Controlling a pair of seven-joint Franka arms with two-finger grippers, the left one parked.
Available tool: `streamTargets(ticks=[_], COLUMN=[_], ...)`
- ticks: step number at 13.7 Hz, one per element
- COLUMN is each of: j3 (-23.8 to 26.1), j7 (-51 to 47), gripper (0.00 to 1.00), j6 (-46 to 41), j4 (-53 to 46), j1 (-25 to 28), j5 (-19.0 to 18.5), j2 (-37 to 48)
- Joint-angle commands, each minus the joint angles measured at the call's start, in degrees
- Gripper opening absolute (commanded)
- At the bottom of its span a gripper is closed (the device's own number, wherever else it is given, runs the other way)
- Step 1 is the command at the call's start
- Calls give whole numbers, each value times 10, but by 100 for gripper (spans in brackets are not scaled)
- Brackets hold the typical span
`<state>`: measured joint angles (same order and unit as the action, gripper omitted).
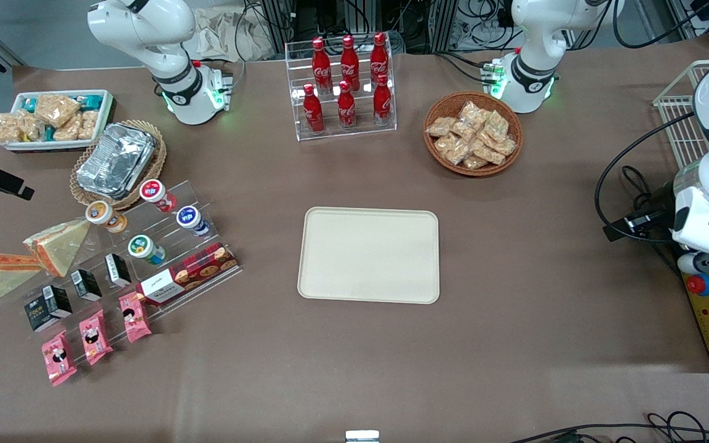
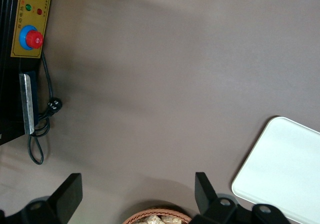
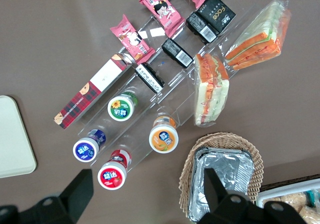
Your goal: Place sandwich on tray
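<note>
I have the brown table [image 1: 514,344] in the front view, and the large cream-beige rectangular tray [image 1: 368,255] lies flat at its middle with nothing on it. Toward the working arm's end stands a clear stepped acrylic rack [image 1: 207,212] carrying small yoghurt cups [image 1: 145,249], black packets and a red tartan biscuit box [image 1: 188,274]. Farther from the front camera than the rack sits a round wicker basket [image 1: 154,169] stacked with foil containers [image 1: 114,160].

The sandwich [image 1: 59,245], a clear-wrapped wedge of pale bread with an orange-red and greenish filling edge, rests tilted against the rack's end, well apart from the tray. Through the right wrist camera I see the same sandwich [image 3: 210,89] lying between the rack and the second wedge sandwich with the pale-yellow face [image 1: 0,277], which is just beside it, nearer the table's end.

My gripper [image 3: 145,194] hangs above the yoghurt cups and the wicker basket, not touching anything. Its black fingers [image 3: 80,189] are spread wide, with nothing between the jaws
</note>
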<state>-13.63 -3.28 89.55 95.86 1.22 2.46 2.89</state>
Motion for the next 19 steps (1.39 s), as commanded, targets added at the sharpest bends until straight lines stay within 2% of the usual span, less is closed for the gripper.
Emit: streamTargets(ticks=[1, 4, 6, 10, 13, 17, 19], j3=[1, 3, 5, 3, 4, -2, -22], j7=[-1, -1, -4, -5, -5, -11, -16], gripper=[99, 99, 99, 98, 98, 98, 98], j6=[-7, -4, -3, 0, 2, 2, -6], j4=[-5, -6, -6, -7, -7, -42, -57], j1=[3, 4, 17, 19, 20, 13, 12], j5=[4, 2, -24, -30, -71, -71, -69], j2=[-1, -3, -3, -1, 0, -23, -33])
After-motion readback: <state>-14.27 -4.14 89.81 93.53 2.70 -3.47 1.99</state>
